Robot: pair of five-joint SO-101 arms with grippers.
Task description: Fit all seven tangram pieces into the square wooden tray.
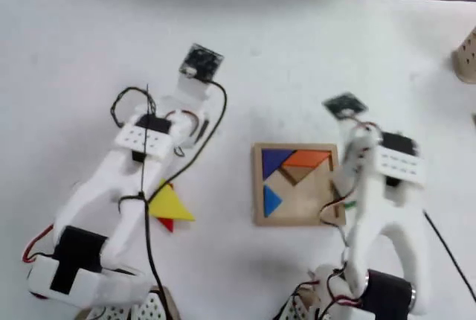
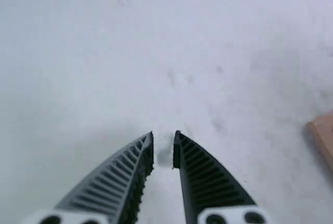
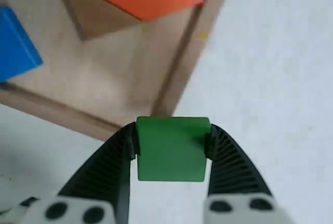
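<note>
**On the white desk (image 1: 297, 59): tangram tray (image 1: 297, 220), part filled**

Right wrist view: the right claw (image 3: 173, 130) clamps a green square (image 3: 171, 151) by two edges, just outside the tray's corner.
Left wrist view: the left claw (image 2: 163, 143) is narrow, tips slightly apart, empty, over bare desk.
High view: an orange triangle (image 1: 306, 158), a dark blue piece (image 1: 274, 161) and a blue triangle (image 1: 271, 199) lie in the tray. A yellow triangle (image 1: 169, 202) touches a red piece (image 1: 165, 223) beside the left arm.
A dark floor shows beyond the far edge.

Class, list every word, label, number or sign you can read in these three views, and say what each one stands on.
None: no text can be read in any view.
wooden tray: plain wood, no print.
green piece, orange piece, yellow piece: plain colour, no marks.
dark square board on one arm and second board on the other: any marking is too small to read.
</note>
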